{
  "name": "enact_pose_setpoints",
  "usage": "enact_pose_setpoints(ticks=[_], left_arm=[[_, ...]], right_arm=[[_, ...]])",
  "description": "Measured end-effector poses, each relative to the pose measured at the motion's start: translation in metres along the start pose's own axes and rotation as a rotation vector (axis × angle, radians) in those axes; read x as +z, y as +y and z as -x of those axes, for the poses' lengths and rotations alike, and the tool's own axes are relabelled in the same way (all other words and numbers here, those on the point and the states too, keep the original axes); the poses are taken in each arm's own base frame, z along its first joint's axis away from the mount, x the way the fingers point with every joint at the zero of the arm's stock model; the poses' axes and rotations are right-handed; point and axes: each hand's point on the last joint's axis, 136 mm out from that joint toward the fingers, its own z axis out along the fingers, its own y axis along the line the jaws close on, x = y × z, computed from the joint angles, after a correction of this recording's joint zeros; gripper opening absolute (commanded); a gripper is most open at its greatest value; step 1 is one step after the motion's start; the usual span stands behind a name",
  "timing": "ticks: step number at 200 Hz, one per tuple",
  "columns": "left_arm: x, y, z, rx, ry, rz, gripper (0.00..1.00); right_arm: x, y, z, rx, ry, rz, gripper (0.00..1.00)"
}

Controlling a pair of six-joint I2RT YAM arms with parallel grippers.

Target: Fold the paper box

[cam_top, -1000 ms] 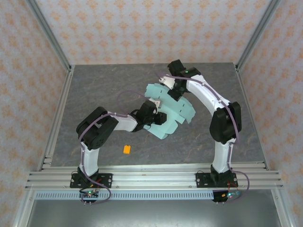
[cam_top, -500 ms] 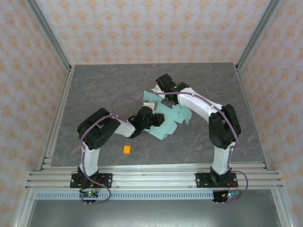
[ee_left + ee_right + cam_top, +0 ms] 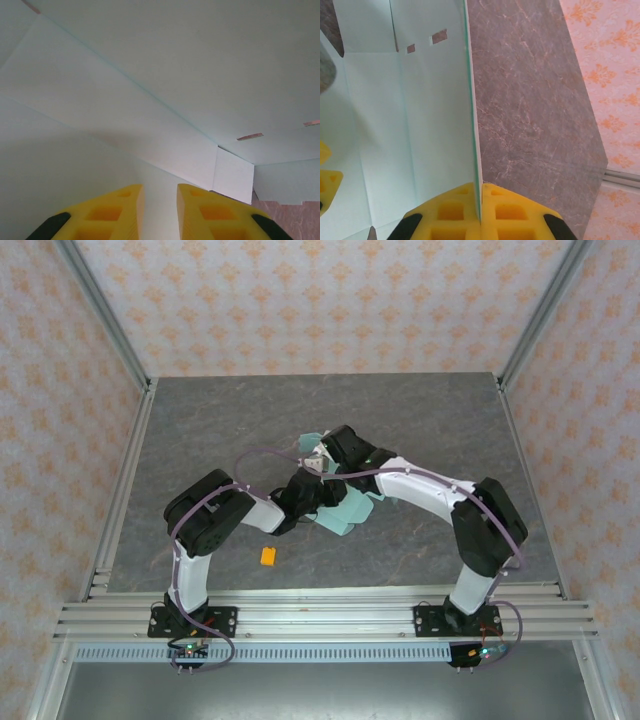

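Note:
The paper box (image 3: 350,508) is pale mint card, partly folded in the middle of the table, and both arms hide most of it. My right gripper (image 3: 480,185) is shut on the edge of one upright panel (image 3: 420,125), and the card's thin edge runs straight up from between its fingers. From above, that gripper (image 3: 322,460) hangs over the far side of the card. My left gripper (image 3: 160,187) points into creased card panels (image 3: 150,75). Its yellow fingers stand a little apart, with card surface behind the gap and nothing visibly pinched. In the top view it (image 3: 316,490) sits against the card's near-left side.
A tiny orange block (image 3: 268,556) lies on the grey table (image 3: 200,440) near the left arm's elbow. Patterned walls and metal frame posts close in the table on three sides. The rail (image 3: 320,615) with both arm bases runs along the near edge.
My right arm has swung left and toward the near side, carrying its panel over. The card, spread wide a second ago, is still spread out, its right part now mostly hidden under the right arm. The left gripper barely moved.

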Motion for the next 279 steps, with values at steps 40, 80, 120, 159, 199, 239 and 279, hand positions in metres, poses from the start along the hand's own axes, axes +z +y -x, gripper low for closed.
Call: enact_pose_setpoints(ticks=[40, 80, 120, 159, 199, 239, 279], left_arm=[[-0.007, -0.005, 0.005, 0.001, -0.015, -0.013, 0.40], [-0.041, -0.005, 0.017, 0.001, -0.044, 0.040, 0.48], [-0.081, 0.008, 0.034, 0.001, -0.083, 0.111, 0.51], [-0.117, 0.048, 0.059, -0.047, -0.117, 0.221, 0.51], [-0.157, 0.066, 0.088, -0.086, -0.179, 0.285, 0.52], [-0.170, 0.069, 0.097, -0.088, -0.188, 0.312, 0.52], [-0.173, 0.074, 0.098, -0.098, -0.180, 0.330, 0.53]], right_arm=[[0.000, -0.005, 0.006, -0.023, -0.028, -0.027, 0.00], [0.002, -0.009, 0.011, -0.069, -0.063, -0.055, 0.00], [0.007, -0.015, 0.008, -0.127, -0.074, -0.070, 0.00], [0.007, -0.022, 0.000, -0.169, -0.108, -0.081, 0.00], [0.011, -0.019, -0.002, -0.260, -0.155, -0.123, 0.00], [0.017, -0.019, 0.001, -0.334, -0.190, -0.189, 0.01], [0.024, -0.019, 0.003, -0.380, -0.206, -0.253, 0.00]])
